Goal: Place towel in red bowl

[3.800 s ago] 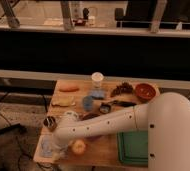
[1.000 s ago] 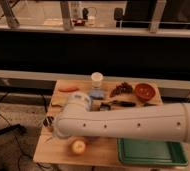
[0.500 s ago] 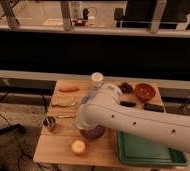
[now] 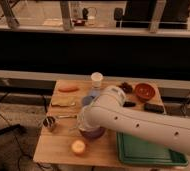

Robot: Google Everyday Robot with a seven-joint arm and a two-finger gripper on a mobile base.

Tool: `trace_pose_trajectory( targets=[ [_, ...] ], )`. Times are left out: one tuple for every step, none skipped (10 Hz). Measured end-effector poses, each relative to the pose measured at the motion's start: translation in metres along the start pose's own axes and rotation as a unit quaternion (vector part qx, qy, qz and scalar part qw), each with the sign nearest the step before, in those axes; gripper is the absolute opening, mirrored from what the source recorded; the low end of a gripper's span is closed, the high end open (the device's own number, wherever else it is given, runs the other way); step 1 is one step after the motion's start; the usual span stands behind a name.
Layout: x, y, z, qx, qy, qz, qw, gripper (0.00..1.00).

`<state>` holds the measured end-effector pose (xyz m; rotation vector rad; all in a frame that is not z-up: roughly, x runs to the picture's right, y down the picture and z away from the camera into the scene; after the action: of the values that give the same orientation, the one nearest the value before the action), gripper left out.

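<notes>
From the one camera view, the white arm [image 4: 138,122] swept in from the lower right across the wooden counter [image 4: 58,142]. Its gripper [image 4: 84,122] was raised at the arm's far end, right over the near rim of the purple bowl [image 4: 94,133]. The bulk of the wrist hid it, so I could not tell whether the jaws were open, closed or holding anything.

The towel [image 4: 89,98] showed as a pale blue patch lying on the counter just behind the arm, between the yellow piece [image 4: 62,101] and the arm's elbow. It was partly covered by the arm and, as far as I could see, not in the gripper. The red bowl [image 4: 144,91] stood well apart from it at the back right corner, with nothing visible inside. By that, I judged the task barely begun: the towel had yet to be picked up.

The worry was all the clutter:
- A white cup [image 4: 96,79] stood just behind the towel, and the broad arm could knock it over on a reach back.
- A metal cup [image 4: 49,122] and an orange round thing [image 4: 78,146] stood near the gripper, where a swing could knock them.
- Dark items [image 4: 125,88] lay close beside the red bowl, so a trailing cloth corner might drag across them or catch the bowl's rim and tip it.
- With the gripper so close to the purple bowl, I also thought it might settle on the wrong bowl.
- A flat cloth is hard to pinch, and a shallow grab could slip off it.
</notes>
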<state>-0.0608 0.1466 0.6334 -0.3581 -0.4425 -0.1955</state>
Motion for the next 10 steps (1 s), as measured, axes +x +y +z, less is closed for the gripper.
trace_pose_trajectory(
  targets=[
    [-0.003, -0.006, 0.004, 0.008, 0.006, 0.003, 0.9999, 0.33],
    [0.003, -0.013, 0.007, 0.018, 0.012, 0.007, 0.9997, 0.23],
    [0.011, -0.020, 0.008, 0.026, 0.015, 0.012, 0.9995, 0.16],
    [0.029, -0.029, 0.008, 0.038, 0.021, 0.023, 0.9988, 0.05],
    [0.050, -0.036, 0.005, 0.048, 0.025, 0.033, 0.9980, 0.00],
    [0.069, -0.041, 0.001, 0.056, 0.031, 0.041, 0.9971, 0.00],
    [0.090, -0.048, -0.003, 0.065, 0.039, 0.050, 0.9959, 0.00],
    [0.114, -0.056, -0.009, 0.075, 0.051, 0.061, 0.9940, 0.00],
    [0.130, -0.064, -0.012, 0.082, 0.061, 0.068, 0.9924, 0.00],
    [0.142, -0.072, -0.014, 0.088, 0.072, 0.072, 0.9909, 0.00]
  ],
)
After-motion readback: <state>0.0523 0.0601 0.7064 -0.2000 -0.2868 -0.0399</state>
